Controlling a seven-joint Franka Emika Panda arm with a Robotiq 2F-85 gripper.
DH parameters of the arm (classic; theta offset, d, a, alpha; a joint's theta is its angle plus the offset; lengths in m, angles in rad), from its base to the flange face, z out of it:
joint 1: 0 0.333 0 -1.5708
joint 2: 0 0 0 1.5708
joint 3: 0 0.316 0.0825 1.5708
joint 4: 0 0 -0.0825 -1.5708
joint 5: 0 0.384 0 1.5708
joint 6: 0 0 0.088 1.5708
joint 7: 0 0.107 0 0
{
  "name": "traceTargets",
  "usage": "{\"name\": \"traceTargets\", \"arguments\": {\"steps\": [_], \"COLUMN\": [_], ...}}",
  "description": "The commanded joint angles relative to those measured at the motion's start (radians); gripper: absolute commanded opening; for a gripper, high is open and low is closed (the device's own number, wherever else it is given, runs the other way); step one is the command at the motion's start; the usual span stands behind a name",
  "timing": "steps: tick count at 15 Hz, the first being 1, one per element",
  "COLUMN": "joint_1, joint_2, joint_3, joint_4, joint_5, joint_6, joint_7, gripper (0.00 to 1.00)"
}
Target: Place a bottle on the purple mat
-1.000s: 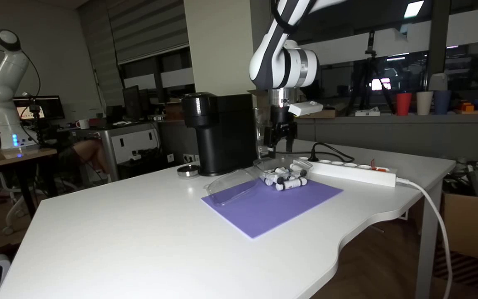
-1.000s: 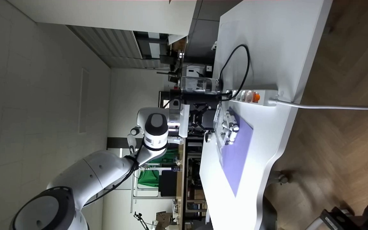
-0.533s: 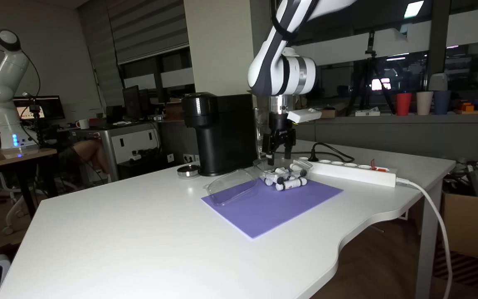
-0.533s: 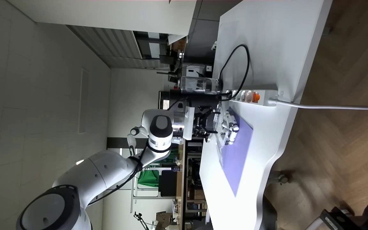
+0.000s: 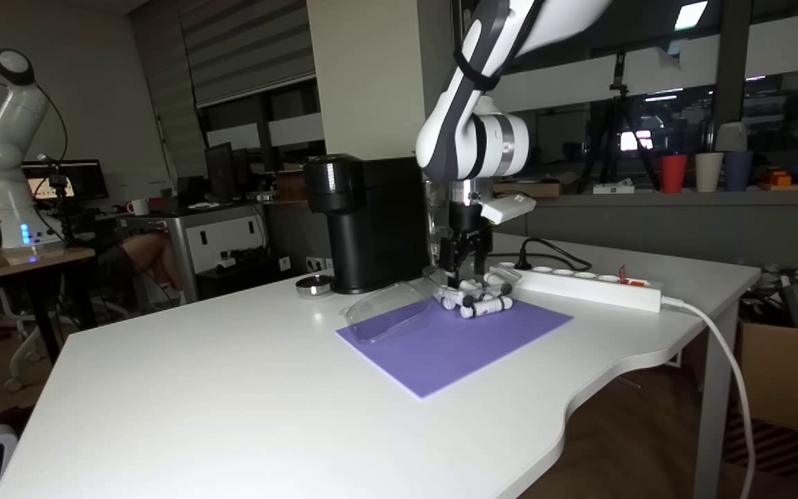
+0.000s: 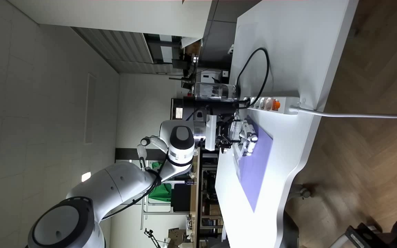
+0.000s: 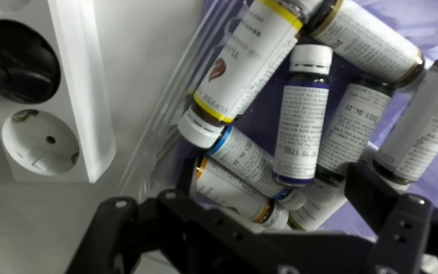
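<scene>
Several small bottles with white labels lie piled in a clear plastic container (image 7: pixel 165 99). In the wrist view one purple-banded bottle (image 7: pixel 302 129) lies on top, its white cap away from my gripper. The pile (image 5: pixel 485 307) is small in both exterior views, with some dark ends. The purple mat (image 5: pixel 454 353) lies flat under the container; it also shows in an exterior view (image 6: pixel 258 172). My gripper (image 7: pixel 274 175) is open over the near end of the pile, with no bottle held. In both exterior views its fingertips (image 5: pixel 467 277) (image 6: pixel 235 131) are at the container.
A clear plastic lid (image 5: pixel 385 312) leans across the mat's left part. A white power strip (image 5: pixel 582 287) with a black plug stands close beside the container. A black coffee machine (image 5: pixel 378 222) and a small metal dish (image 5: pixel 314 285) stand behind.
My gripper has come down from above the container to the bottles, its jaws open. The bottles, lid and mat have not moved.
</scene>
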Motion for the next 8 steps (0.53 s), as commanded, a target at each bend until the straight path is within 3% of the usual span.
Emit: {"name": "traceTargets", "arguments": {"steps": [1, 8], "joint_1": [-0.018, -0.024], "joint_2": [0.005, 0.007], "joint_3": [0.021, 0.031], "joint_4": [-0.013, -0.008], "joint_5": [-0.027, -0.028], "joint_6": [0.053, 0.040], "joint_7": [-0.006, -0.005], "gripper": [0.73, 0.24]}}
